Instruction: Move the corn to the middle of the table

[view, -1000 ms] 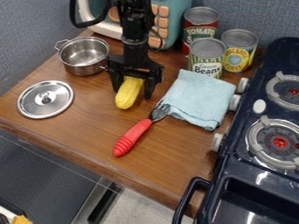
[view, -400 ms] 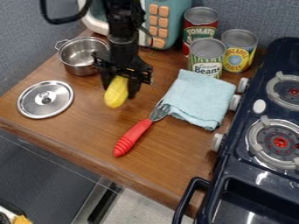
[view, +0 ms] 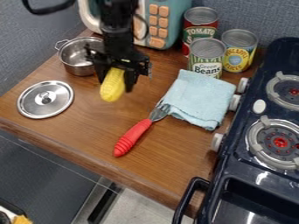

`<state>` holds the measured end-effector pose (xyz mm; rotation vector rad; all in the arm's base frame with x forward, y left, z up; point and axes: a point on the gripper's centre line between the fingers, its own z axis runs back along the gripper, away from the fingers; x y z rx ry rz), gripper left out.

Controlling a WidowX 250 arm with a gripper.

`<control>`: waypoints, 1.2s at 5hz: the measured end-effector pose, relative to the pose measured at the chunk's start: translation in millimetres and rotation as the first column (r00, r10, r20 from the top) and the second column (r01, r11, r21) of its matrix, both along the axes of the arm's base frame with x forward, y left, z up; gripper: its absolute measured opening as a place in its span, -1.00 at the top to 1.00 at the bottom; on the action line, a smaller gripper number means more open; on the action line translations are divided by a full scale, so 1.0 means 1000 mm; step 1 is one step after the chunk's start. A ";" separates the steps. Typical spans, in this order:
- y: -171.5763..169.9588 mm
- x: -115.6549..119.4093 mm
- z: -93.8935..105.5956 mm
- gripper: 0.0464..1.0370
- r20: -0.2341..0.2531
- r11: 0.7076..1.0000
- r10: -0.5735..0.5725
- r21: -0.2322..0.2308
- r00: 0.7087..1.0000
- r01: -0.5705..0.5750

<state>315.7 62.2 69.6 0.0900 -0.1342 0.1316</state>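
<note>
Corn (view: 112,87), yellow and bumpy, is leaning at a slant between the fingers of the black end effector (view: 116,80), which is pinching it above the brown wooden bench (view: 76,129), left of centre in the upper half of the frame. A shiny steel pot (view: 76,61) is standing just behind, to the left; its round metal lid (view: 55,94) is lying farther left. Near the centre, a red-handled metal fork (view: 133,138) is resting diagonally, its head beside a folded pale-blue cloth (view: 199,98). Three printed metal cans (view: 206,54) are standing upright at upper right.
</note>
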 end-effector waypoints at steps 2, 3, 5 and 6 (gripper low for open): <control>-0.001 -0.003 -0.002 -0.24 -0.035 1.000 0.007 0.030 0.999 -0.006; -0.007 0.008 0.000 -0.24 -0.038 0.995 0.098 0.031 0.994 -0.097; -0.016 0.002 -0.004 -0.24 -0.043 0.829 0.554 -0.060 0.831 -0.556; -0.013 -0.005 -0.016 -0.24 -0.052 0.660 0.744 -0.106 0.667 -0.744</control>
